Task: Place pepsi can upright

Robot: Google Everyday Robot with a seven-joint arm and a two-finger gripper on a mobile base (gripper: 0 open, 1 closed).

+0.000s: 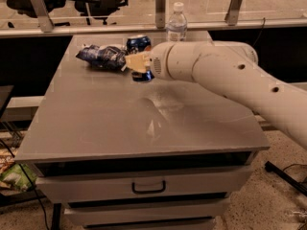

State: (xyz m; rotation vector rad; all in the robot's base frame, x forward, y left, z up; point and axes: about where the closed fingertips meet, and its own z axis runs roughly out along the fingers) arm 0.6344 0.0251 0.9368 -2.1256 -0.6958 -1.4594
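**Gripper at the can near the far edge**

You see the grey table (pixel 120 128) with the white arm (pixel 230 75) reaching in over its right edge. Near the far edge lies the snack bag (pixel 100 55); the water bottle (pixel 177 25) stands at that edge. The pepsi can (pixel 138 43) is just right of the bag, its middle hidden by the gripper (pixel 134 63). You cannot tell whether the gripper holds the can.

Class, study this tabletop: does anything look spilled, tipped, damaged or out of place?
Nothing looks spilled or damaged. The gripper is at the roughly upright pepsi can near the table far edge; the snack bag lies crumpled beside it.
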